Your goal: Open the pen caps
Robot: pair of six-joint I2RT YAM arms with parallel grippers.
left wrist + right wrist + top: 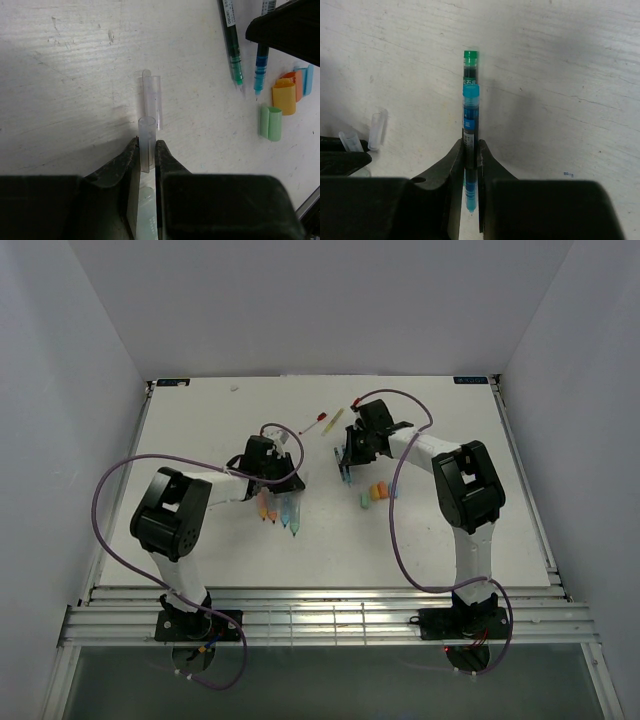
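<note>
Broad white table [200, 550] under both arms. Left tool [147, 147] near the table's middle, clenched on a clear tube [146, 131] poking out past the fingertips. Right tool [470, 147] a little nearer the right and far edges, clamped on a blue pen [470, 120], with the writing tip toward the camera and the blue end plug pointing away.

Just on the near-edge side of the left tool, four thick translucent barrels [283, 511] side by side in yellow-orange, orange, blue and green. Toward the far edge, a red pen [318, 423] and a yellow-green pen [336, 419], close together. Beyond the blue pen and in line with it, a green pen [470, 65] flat on the table; tip bare in the left wrist view. A second clear tube [152, 97] lying just past the gripped one.

Smallest of all, the pen caps [377, 493]: loose on the table right of its middle, on the near-edge side of the right tool, bunched together. Orange cap [284, 97] against blue cap [308, 79], pale green cap [271, 122] just beside.
</note>
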